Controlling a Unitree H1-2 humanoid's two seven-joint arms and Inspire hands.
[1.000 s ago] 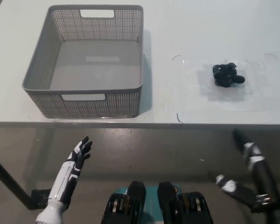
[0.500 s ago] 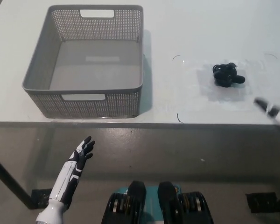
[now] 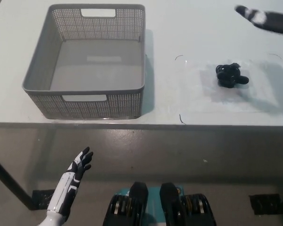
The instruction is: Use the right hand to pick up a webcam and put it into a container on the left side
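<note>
While the black webcam (image 3: 231, 76) sits alone on the white table (image 3: 188, 28), well to the right of the grey basket (image 3: 92, 61), nothing is touching it. Up beyond the webcam, near the picture's top right corner, the right hand (image 3: 264, 20) shows as a dark blur above the table; whether it's spread or clenched can't be made out. Below the table edge, under the basket's near side, about at its middle, the left hand (image 3: 80, 162) hangs with fingers apart, holding nothing. Nothing lies inside the basket
</note>
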